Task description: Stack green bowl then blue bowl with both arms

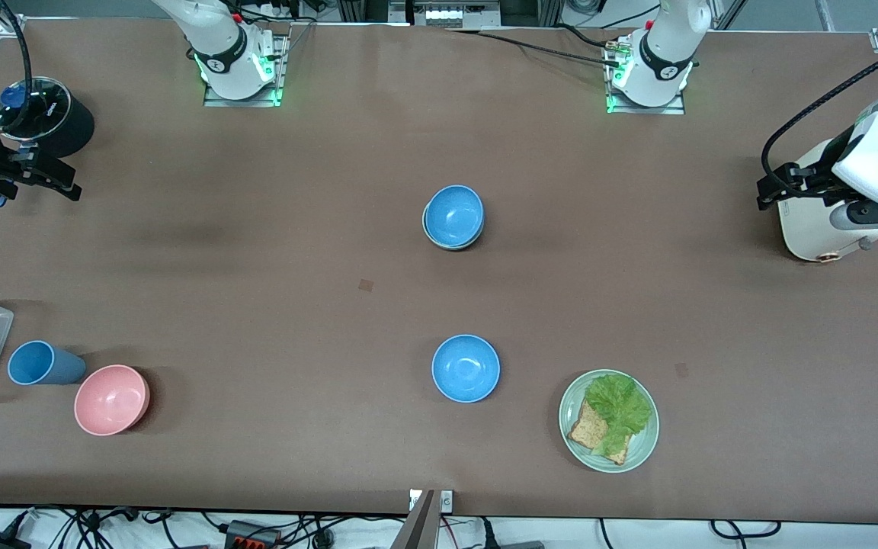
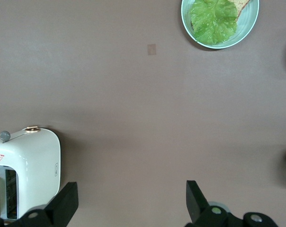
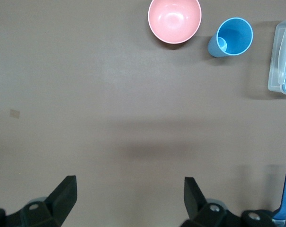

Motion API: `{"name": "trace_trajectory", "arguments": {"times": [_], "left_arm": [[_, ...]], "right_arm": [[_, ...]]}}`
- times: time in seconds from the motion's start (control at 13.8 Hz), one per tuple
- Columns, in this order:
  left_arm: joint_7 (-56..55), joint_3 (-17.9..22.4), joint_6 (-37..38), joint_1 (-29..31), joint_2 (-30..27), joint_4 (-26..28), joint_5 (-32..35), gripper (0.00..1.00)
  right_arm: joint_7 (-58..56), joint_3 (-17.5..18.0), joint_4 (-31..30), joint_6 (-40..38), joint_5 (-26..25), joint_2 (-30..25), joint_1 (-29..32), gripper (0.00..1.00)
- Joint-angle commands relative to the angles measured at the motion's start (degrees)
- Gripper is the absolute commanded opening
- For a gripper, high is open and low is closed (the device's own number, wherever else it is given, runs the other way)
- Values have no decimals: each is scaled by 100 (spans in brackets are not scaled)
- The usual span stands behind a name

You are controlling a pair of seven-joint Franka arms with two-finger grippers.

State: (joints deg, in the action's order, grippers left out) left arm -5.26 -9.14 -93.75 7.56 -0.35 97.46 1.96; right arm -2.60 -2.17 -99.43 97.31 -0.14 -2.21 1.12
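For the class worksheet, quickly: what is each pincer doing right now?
Left pincer: open, empty, over bare table beside the toaster.
Right pincer: open, empty, over bare table.

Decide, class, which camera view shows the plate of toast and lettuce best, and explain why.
The front view shows it best: the whole plate is visible, nearer the camera than the lone blue bowl and toward the left arm's end. The left wrist view shows the plate cut off at the picture's edge. The right wrist view does not show it.
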Motion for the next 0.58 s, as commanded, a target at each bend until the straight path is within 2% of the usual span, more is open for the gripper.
{"name": "trace_trajectory", "arguments": {"times": [0.0,0.51], "left_arm": [[166,79,58,-44,105,-200,-125,100],[157,44,76,-53,123,-201,-134,100]], "right_arm": [[-74,50,29,-63,-56,-60,64,100],[-65,50,29,-46,-56,-60,64,100]]}}
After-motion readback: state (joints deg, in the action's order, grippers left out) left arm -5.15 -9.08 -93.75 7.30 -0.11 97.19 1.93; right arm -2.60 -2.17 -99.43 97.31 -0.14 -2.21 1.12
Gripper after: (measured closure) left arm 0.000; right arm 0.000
